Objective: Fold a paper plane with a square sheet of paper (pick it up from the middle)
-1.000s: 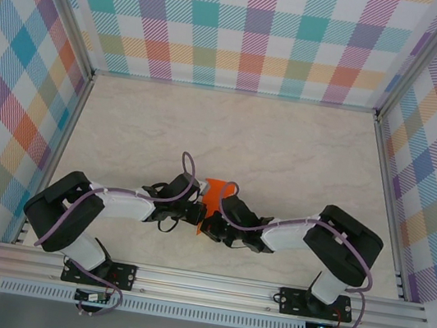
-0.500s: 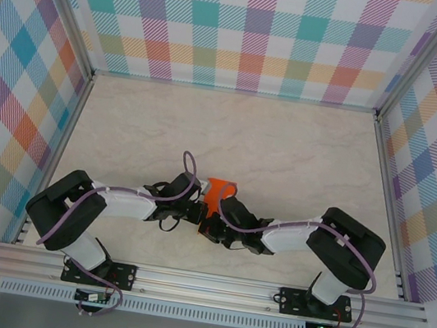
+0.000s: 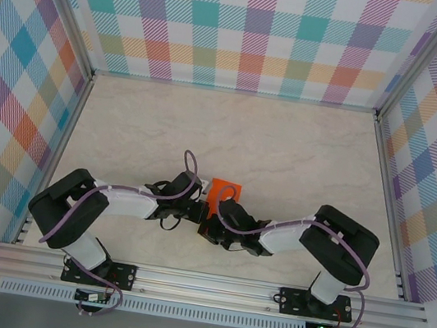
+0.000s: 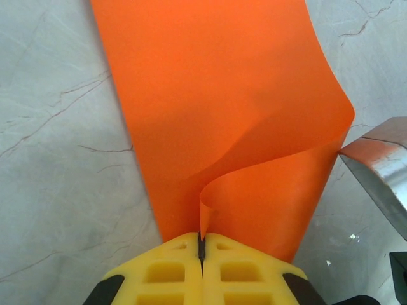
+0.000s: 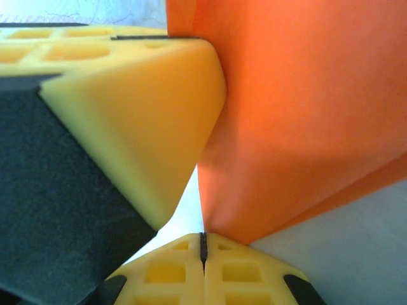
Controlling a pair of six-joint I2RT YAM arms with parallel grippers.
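Clamping the paper (image 4: 216,114), left pincer (image 4: 201,244) and right pincer (image 5: 203,244), long axis seemingly pointing away

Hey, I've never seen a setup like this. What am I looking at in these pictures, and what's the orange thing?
A left robot arm and a right robot arm are bolted at the near edge of a pale marble-look table with checked walls. The wide picture looks down from above; the two close-ups come from cameras on each arm's wrist. Each arm ends in a two-fingered hand with yellow pads. The left hand and the right hand are both shut on one thin bright orange sheet of paper, pinching its edge side by side; the sheet bends in a curl.
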